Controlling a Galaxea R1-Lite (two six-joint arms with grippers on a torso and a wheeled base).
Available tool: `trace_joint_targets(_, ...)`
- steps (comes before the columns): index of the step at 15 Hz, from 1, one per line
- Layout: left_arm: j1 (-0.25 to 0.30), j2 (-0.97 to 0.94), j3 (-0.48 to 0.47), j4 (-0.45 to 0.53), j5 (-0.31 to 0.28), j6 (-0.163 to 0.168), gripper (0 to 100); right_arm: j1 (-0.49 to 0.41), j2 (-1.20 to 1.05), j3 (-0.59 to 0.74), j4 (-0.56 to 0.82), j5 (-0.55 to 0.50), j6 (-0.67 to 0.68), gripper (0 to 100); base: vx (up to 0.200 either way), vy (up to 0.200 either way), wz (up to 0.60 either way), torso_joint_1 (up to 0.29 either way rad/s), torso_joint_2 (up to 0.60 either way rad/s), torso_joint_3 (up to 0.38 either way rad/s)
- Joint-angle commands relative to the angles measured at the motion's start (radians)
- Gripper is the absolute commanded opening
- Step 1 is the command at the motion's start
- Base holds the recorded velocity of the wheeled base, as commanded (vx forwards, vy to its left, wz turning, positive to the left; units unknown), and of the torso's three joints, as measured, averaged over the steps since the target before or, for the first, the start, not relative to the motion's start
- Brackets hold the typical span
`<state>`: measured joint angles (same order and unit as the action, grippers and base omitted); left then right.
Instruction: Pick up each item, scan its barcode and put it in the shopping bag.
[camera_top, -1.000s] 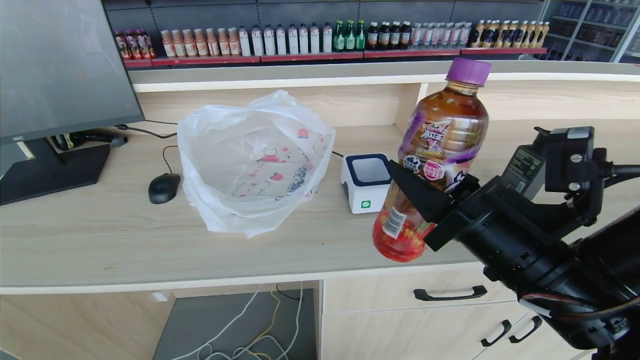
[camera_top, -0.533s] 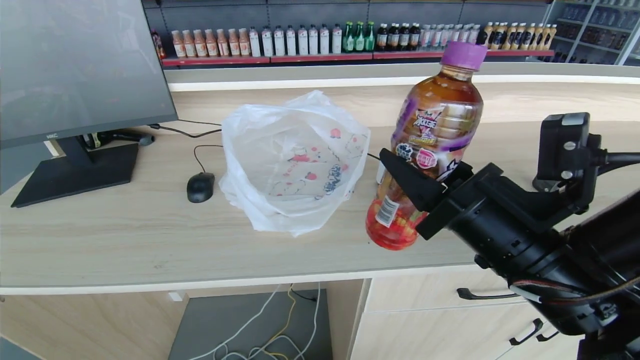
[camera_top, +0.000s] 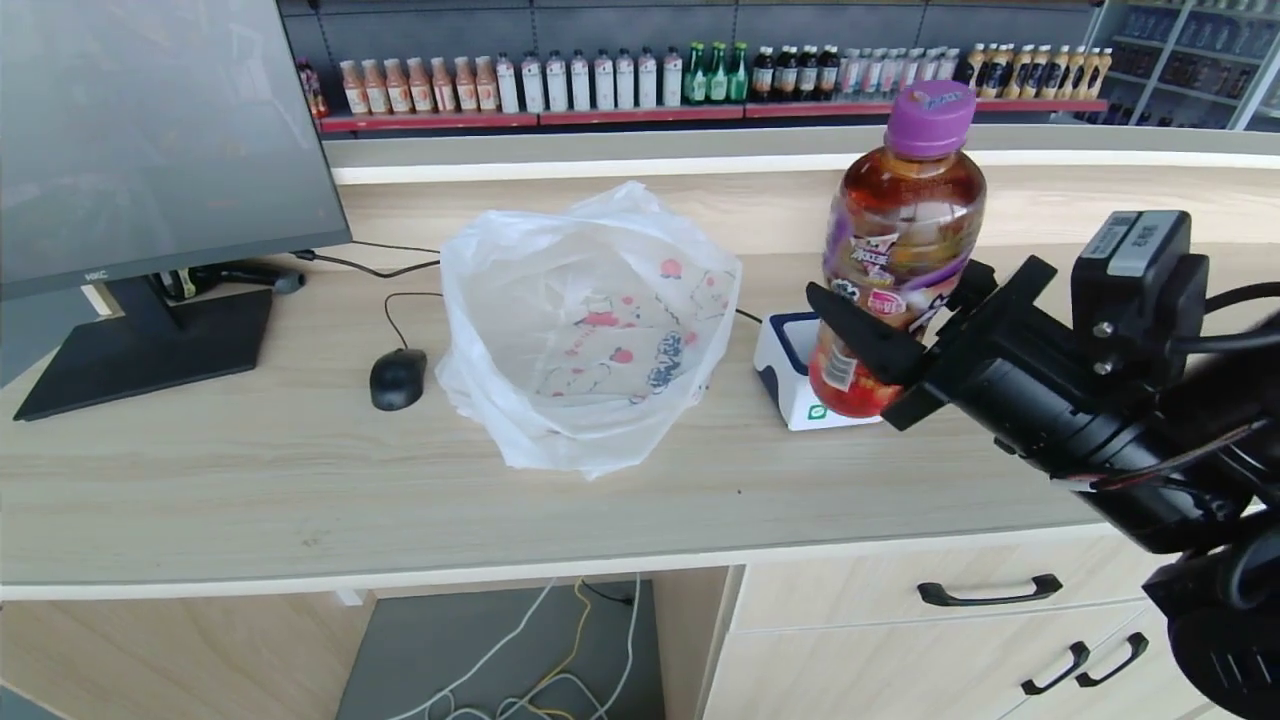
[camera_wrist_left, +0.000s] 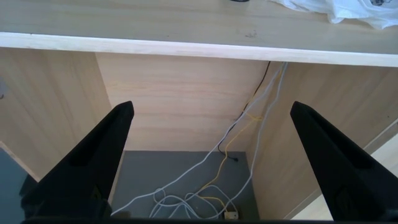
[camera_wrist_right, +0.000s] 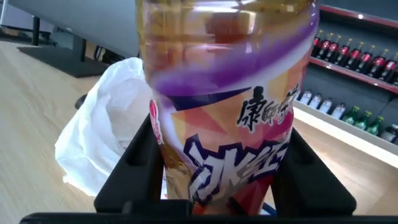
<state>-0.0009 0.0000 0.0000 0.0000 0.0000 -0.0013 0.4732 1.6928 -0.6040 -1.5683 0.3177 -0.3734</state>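
Upright purple-capped bottle (camera_top: 900, 260) at scanner (camera_top: 785, 365), bag (camera_top: 590, 320) open beside.

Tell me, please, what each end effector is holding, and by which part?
The right end effector holds the purple-capped drink bottle by its labelled lower body. The left end effector is open and empty.

Monitor (camera_top: 160, 130) at counter's (camera_top: 250, 480) far left corner, black mouse (camera_top: 397, 379) near its stand (camera_top: 150, 345), drinks shelf (camera_top: 620, 85) behind, cables (camera_top: 520, 670) underneath, drawers (camera_top: 900, 640).
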Motion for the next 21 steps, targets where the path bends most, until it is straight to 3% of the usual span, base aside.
trace_joint_targets(1,0.001,0.0,0.0,0.0,0.0,0.0,100,-0.024,0.031,-0.033,-0.003,-0.015,-0.048,0,0.0,0.0,0.0,0.0,0.0,0.0)
trace_joint_targets(8,0.001,0.0,0.0,0.0,0.0,0.0,100,-0.05,0.157,-0.166,-0.003,-0.008,-0.429,0,0.0,0.0,0.0,0.0,0.0,0.0)
trace_joint_targets(16,-0.001,0.0,0.0,0.0,0.0,0.0,100,-0.165,0.266,-0.335,-0.003,0.313,-0.618,0,0.0,0.0,0.0,0.0,0.0,0.0)
trace_joint_targets(21,0.001,0.0,0.0,0.0,0.0,0.0,100,-0.209,0.314,-0.342,-0.003,0.414,-0.72,0,0.0,0.0,0.0,0.0,0.0,0.0)
